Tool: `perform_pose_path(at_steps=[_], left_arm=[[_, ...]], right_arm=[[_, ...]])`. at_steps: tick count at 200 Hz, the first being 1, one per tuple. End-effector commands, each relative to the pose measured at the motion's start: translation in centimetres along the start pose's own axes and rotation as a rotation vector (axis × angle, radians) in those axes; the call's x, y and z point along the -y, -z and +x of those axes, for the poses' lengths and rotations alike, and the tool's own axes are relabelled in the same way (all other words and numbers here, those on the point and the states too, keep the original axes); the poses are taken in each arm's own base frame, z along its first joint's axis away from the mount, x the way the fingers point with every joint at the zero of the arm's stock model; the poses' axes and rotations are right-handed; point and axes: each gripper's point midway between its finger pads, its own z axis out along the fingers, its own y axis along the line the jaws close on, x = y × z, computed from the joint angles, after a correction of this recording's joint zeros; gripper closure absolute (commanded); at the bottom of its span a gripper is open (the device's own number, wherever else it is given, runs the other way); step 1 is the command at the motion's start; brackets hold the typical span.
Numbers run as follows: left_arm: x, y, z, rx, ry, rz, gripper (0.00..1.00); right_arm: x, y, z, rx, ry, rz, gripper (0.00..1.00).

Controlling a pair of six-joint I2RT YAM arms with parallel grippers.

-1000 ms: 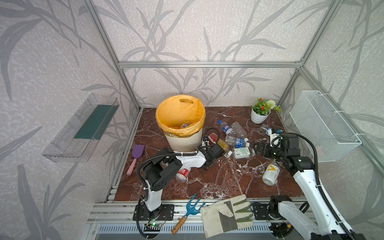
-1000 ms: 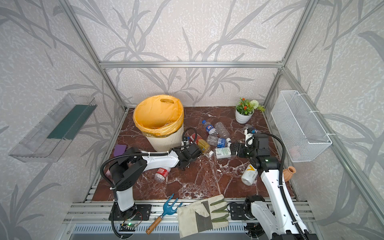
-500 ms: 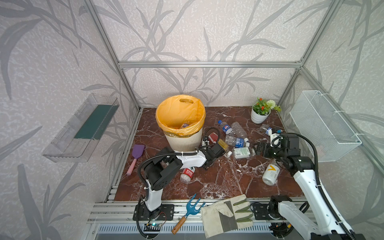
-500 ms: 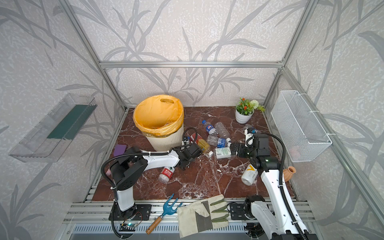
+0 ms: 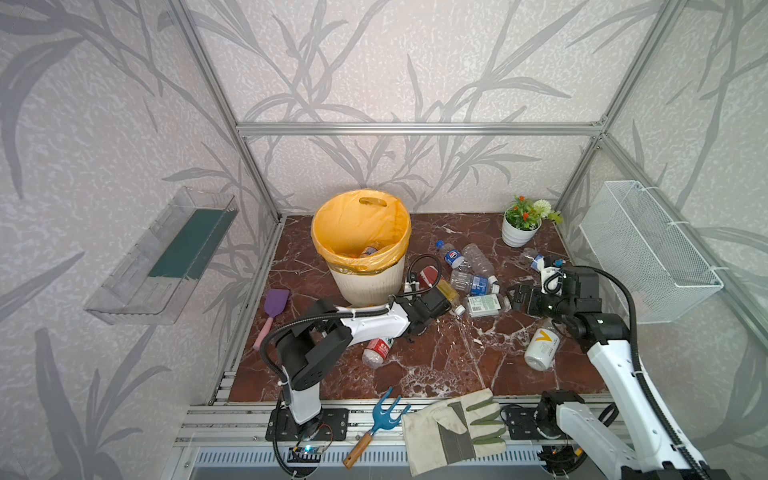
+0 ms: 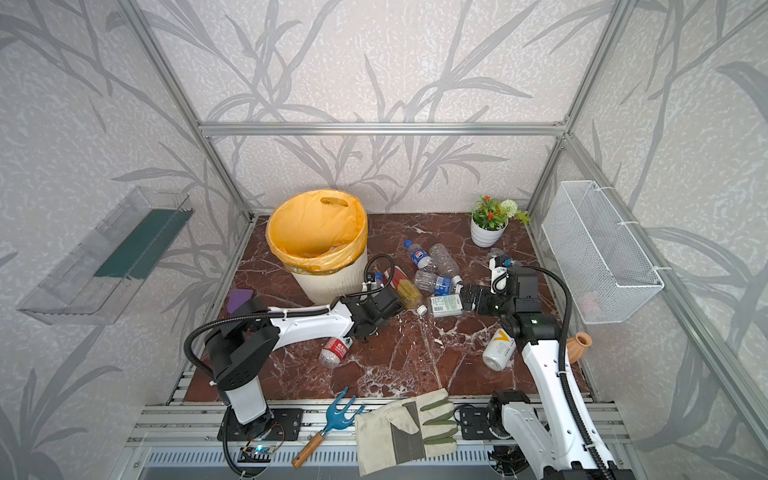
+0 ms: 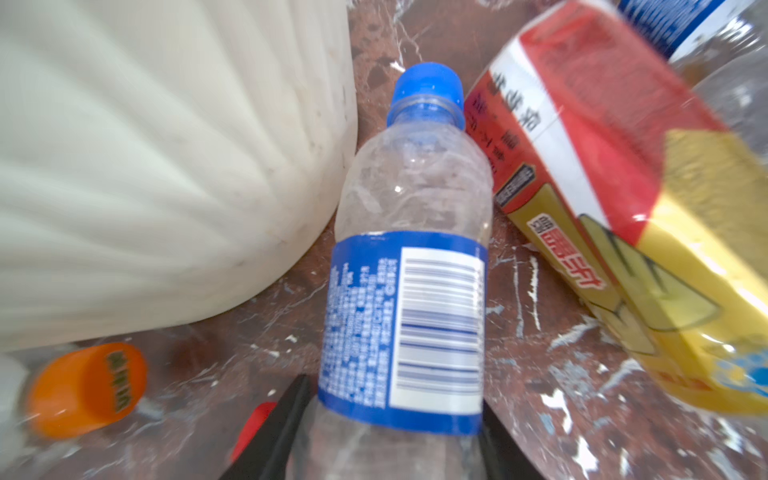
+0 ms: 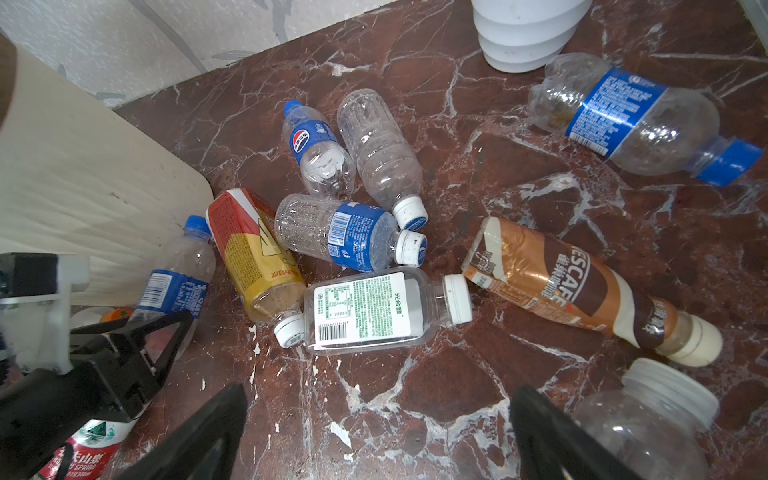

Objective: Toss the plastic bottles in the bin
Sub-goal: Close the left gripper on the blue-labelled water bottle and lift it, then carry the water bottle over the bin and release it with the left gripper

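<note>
The left pincer (image 7: 395, 415) is clenched on a blue-capped bottle (image 7: 407, 257): its two black fingers press the lower body of this clear bottle from both sides, just under the blue label. The bottle points with its cap away from the pincer and lies right beside the ribbed cream wall of the bin (image 7: 145, 145); I cannot tell if it touches the desk (image 8: 457, 374) or is lifted a little. On its other side, very close, lies a red and yellow bottle (image 7: 602, 208), and an orange cap (image 7: 87, 390) shows near the foot of the bin. The right pincer (image 8: 378, 392) is released, with the jaws wide apart over a bare part of the desk and nothing between them. In front of it lie a green-labelled bottle (image 8: 370, 309) with a white cap and a brown coffee bottle (image 8: 573, 286), both on their sides. In both top views the bin stands at the back left of the desk, lined with an orange bag (image 5: 357, 224), and a bottle in the bin (image 5: 368, 250) is visible only in the top left view. A red-labelled bottle (image 5: 377, 349) lies under the left arm, and a white bottle (image 5: 540, 349) lies near the right arm.
</note>
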Motion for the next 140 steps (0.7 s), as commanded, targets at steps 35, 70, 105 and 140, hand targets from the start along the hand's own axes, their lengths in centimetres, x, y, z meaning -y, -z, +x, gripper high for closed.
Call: perform_pose_path(at_steps=[35, 70, 105, 140], left_arm=[[-1.9, 4.9, -2.5, 0.105, -0.009, 0.011, 0.58], [-1.7, 8.2, -3.7, 0.152, -0.066, 0.082, 0.58], [1.0, 12.4, -5.3, 0.236, -0.175, 0.23, 0.58], [2.8, 16.7, -7.5, 0.336, -0.267, 0.308, 0.58]], right_arm=[[-0.3, 0.0, -0.3, 0.016, 0.003, -0.023, 0.01], [-0.4, 0.2, -0.4, 0.025, 0.001, -0.025, 0.01], [-0.5, 0.1, -0.5, 0.025, -0.007, -0.03, 0.01], [-0.5, 0.2, -0.7, 0.033, -0.007, -0.031, 0.01]])
